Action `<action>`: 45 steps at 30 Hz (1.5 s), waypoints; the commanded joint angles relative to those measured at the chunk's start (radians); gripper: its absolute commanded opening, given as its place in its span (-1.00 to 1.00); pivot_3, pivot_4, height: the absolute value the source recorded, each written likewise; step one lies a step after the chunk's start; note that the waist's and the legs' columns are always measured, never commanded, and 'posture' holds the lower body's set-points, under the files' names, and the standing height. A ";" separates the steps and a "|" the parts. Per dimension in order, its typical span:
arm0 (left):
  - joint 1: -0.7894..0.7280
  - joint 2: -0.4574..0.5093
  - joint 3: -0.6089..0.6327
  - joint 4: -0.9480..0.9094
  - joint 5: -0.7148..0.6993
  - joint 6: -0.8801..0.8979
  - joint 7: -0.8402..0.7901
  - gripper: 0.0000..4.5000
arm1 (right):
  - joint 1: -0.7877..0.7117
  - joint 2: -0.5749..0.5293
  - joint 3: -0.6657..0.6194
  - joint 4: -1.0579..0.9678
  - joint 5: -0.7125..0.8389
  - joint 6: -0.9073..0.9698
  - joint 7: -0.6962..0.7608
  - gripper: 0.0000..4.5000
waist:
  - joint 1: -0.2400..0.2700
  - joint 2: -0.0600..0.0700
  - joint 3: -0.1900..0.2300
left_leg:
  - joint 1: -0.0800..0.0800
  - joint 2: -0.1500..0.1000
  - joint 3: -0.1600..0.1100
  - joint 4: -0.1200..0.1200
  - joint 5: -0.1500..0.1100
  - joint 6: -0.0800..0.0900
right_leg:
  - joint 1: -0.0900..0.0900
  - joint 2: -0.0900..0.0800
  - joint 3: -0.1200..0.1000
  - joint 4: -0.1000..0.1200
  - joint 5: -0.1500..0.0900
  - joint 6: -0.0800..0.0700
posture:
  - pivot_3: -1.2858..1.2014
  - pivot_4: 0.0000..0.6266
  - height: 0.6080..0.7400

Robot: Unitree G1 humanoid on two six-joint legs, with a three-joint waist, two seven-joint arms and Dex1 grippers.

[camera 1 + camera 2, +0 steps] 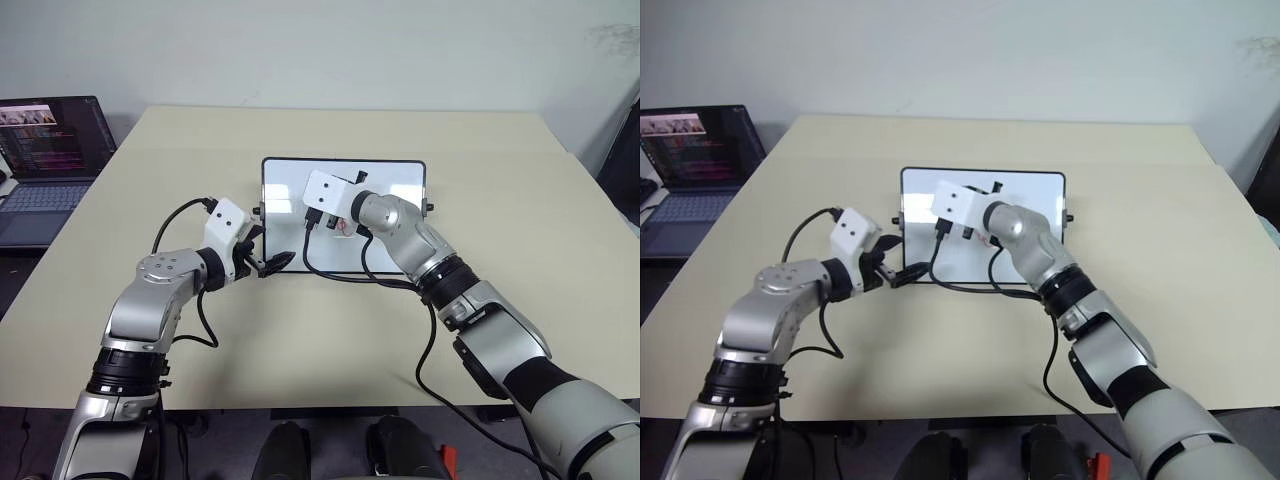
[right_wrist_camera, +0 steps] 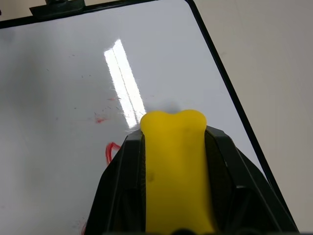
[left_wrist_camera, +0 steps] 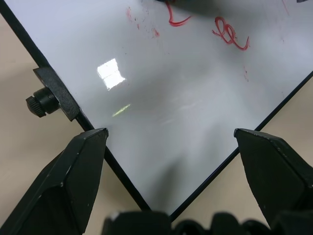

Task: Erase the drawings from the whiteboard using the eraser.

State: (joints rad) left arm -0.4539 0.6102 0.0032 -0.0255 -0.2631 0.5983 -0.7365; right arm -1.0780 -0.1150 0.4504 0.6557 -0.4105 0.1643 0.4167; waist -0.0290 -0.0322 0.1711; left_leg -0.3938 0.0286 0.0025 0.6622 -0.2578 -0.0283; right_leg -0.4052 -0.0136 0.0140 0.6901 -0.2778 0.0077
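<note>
Eraser [image 2: 173, 171] clamped in right gripper [image 2: 173, 147] over whiteboard [image 2: 58, 73].

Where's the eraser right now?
The eraser is clamped in the right gripper, held over the whiteboard near red drawings.

Silver-grey jointed arms, white box-shaped wrist housings, looping black cables, black-fingered left gripper [image 1: 268, 266].
</note>
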 commanded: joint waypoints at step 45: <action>-0.006 -0.017 -0.004 -0.029 -0.004 -0.018 0.003 1.00 | 0.014 -0.004 -0.036 0.039 0.000 0.013 -0.057 -0.44 | -0.002 0.000 0.000 | 0.000 0.001 0.000 -0.002 0.003 0.003 | 0.000 0.001 0.000 -0.003 0.001 -0.001 | 0.03 -0.52 1.00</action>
State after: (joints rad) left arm -0.4521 0.5936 -0.0103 -0.0267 -0.2637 0.5981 -0.7329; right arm -1.0716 -0.1083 0.4283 0.6569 -0.4088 0.1588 0.3642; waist -0.0305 -0.0325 0.1710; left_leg -0.3941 0.0294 0.0027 0.6601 -0.2553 -0.0255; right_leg -0.4051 -0.0127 0.0142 0.6865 -0.2770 0.0065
